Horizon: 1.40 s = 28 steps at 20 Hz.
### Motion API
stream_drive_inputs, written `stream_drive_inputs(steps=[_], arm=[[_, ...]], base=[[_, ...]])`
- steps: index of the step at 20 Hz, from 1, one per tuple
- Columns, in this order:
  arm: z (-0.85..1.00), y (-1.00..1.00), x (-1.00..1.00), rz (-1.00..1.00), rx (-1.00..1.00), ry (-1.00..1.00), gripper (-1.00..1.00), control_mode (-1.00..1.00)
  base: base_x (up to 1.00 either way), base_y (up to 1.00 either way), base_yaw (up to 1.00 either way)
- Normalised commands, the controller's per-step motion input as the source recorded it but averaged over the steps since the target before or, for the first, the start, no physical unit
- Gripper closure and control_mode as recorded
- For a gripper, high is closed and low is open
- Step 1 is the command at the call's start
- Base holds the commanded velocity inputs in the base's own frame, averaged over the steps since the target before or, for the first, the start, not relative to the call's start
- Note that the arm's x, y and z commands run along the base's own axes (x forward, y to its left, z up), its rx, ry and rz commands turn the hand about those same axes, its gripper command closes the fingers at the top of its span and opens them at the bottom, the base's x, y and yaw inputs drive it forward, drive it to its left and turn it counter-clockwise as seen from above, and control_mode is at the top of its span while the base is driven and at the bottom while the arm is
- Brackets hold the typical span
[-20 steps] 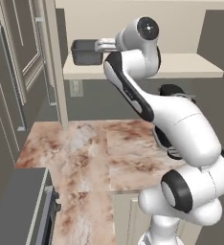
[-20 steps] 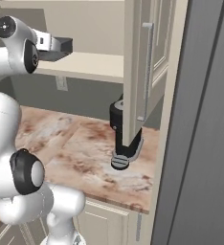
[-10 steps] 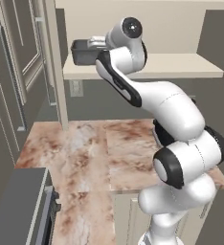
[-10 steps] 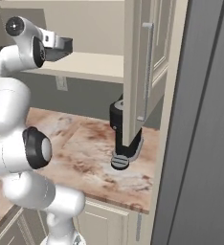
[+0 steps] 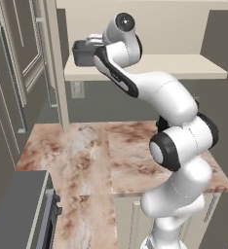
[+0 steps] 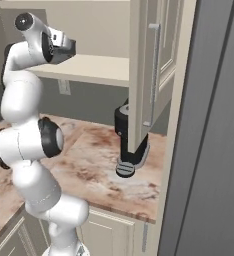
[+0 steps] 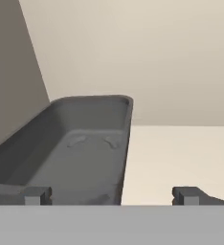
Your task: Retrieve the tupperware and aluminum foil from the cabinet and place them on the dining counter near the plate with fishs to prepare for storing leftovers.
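Observation:
The tupperware point(image 5: 81, 53) is a dark grey tub at the left end of the cream cabinet's shelf point(image 5: 155, 66). My gripper point(image 5: 89, 44) reaches to it from the right at shelf height. In the hand view the tupperware point(image 7: 80, 153) runs away from me lengthwise. My gripper point(image 7: 113, 196) is open and straddles the tub's near right wall, with one fingertip point(image 7: 36, 195) inside the tub and the other over the bare shelf. Nothing is gripped. The aluminum foil, the dining counter and the plate with fishs are out of view.
The open cabinet door point(image 6: 145, 75) hangs at the right of the shelf and another door edge point(image 5: 55, 68) stands at its left. Below lies a marbled countertop point(image 5: 86, 151) with a dark appliance point(image 6: 131, 147) on it. A tall grey panel point(image 6: 209, 130) closes off the right.
My arm has swung its upper links around, and the hand has moved left along the shelf up to the tub. The jaws have stayed open and the tub has not moved.

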Motion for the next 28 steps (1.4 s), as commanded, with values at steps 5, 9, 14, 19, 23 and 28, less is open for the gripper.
stream_drive_inputs(steps=[5,9,14,19,23,28], arm=[[-0.08,0.09,0.53,-0.04,0.00,0.02,-1.00,-1.00],[-0.14,0.13,0.54,-0.05,0.00,0.00,-1.00,-1.00],[-0.20,0.05,0.47,-0.07,0.00,0.05,-1.00,-1.00],[-0.23,0.00,0.49,-0.09,0.00,0.08,-1.00,-1.00],[-0.27,0.00,0.33,-0.09,0.00,0.12,-1.00,-1.00],[-0.31,0.05,0.12,-0.09,0.00,0.08,1.00,-1.00]], base=[[0.00,0.00,0.00],[0.00,0.00,0.00],[0.00,0.00,0.00],[0.00,0.00,0.00],[0.00,0.00,0.00],[0.00,0.00,0.00]])
